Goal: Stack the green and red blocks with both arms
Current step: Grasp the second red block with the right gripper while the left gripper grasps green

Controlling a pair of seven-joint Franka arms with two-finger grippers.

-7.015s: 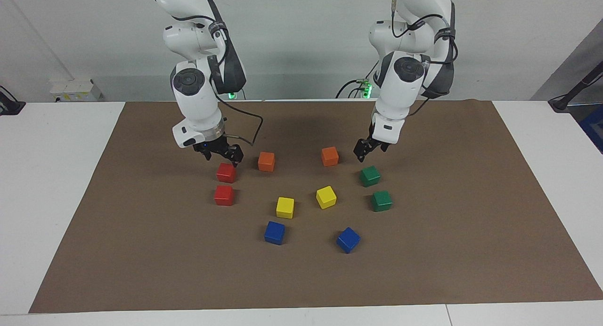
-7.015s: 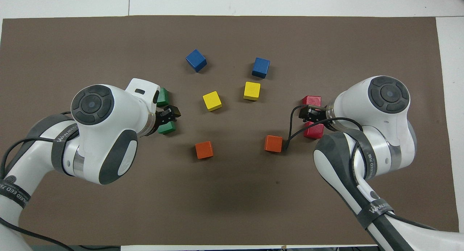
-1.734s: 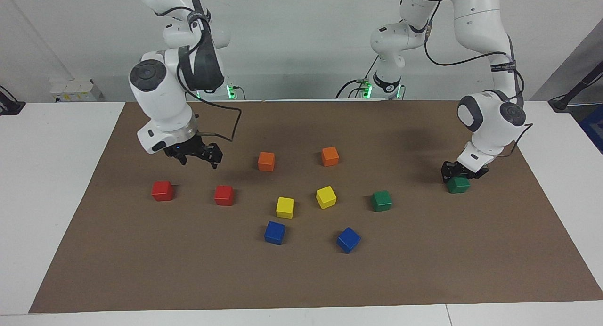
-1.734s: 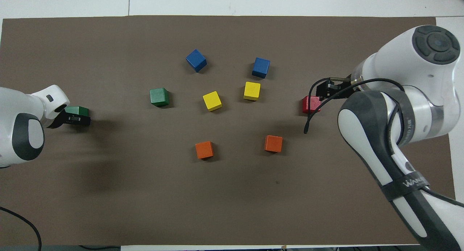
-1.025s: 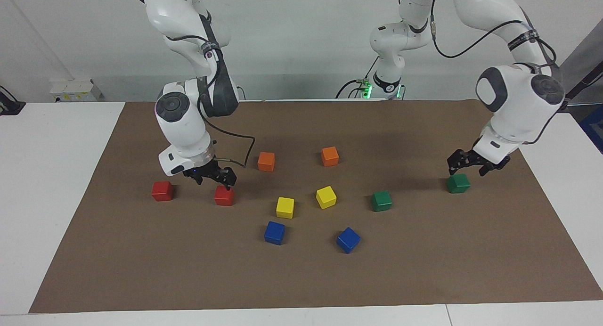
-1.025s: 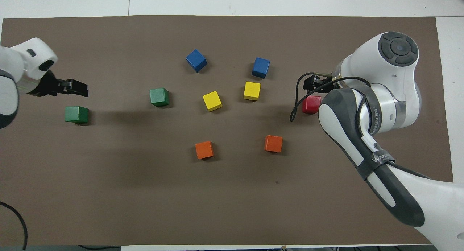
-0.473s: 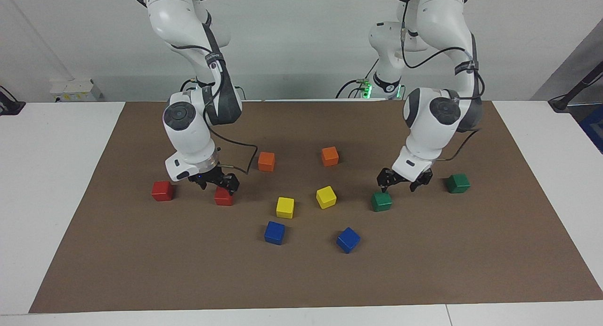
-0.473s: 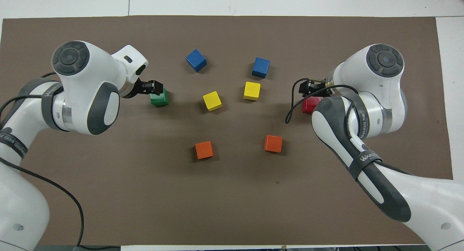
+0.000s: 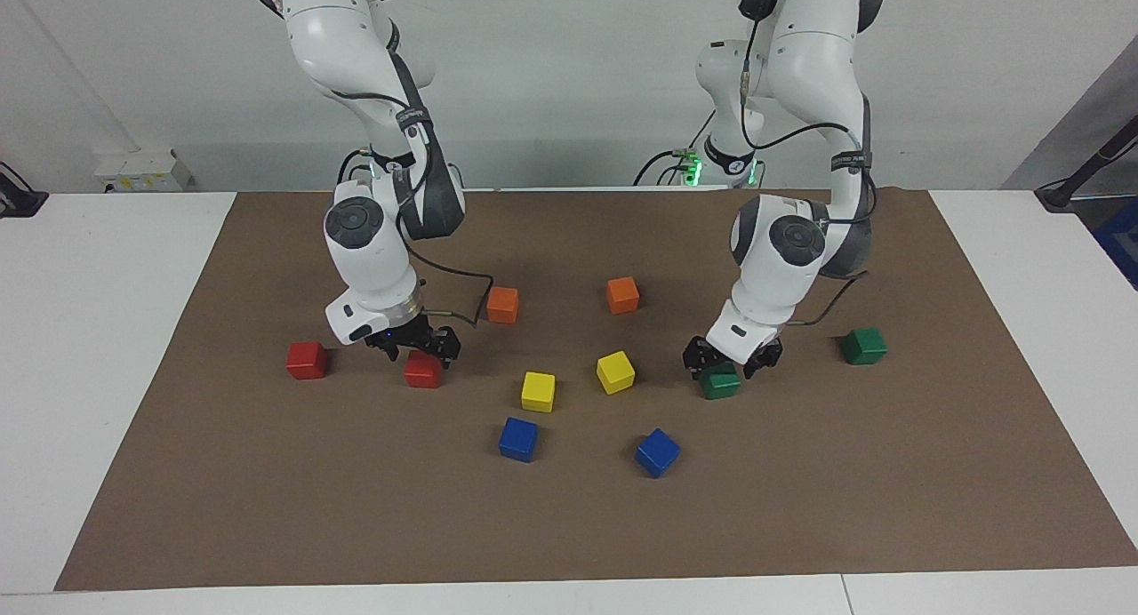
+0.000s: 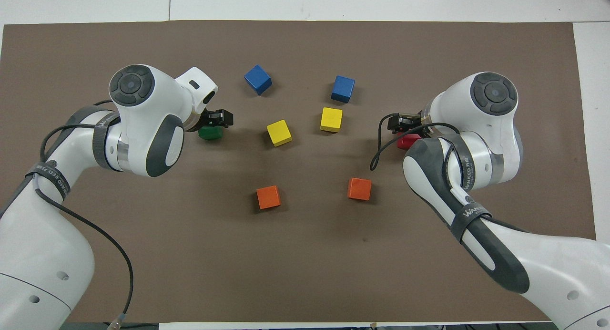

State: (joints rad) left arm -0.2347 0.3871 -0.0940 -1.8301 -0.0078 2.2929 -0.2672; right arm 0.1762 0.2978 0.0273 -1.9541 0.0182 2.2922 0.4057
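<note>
Green block (image 9: 719,382) sits near the yellow cubes (image 9: 615,371), toward the left arm's end, with the left tool (image 9: 731,359) spread above it, likely to grip. Its twin (image 9: 864,346) waits as a stack base. Right tool (image 9: 425,343), also spread, is still above a red block (image 9: 422,371); the other red (image 9: 306,360) lies apart.

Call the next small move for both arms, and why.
Probably lower both hands further. The left hand is open, still coming down to a green block; the right hand is open, still coming down to a red block. The other green block and the other red block sit alone on the mat, nothing stacked yet.
</note>
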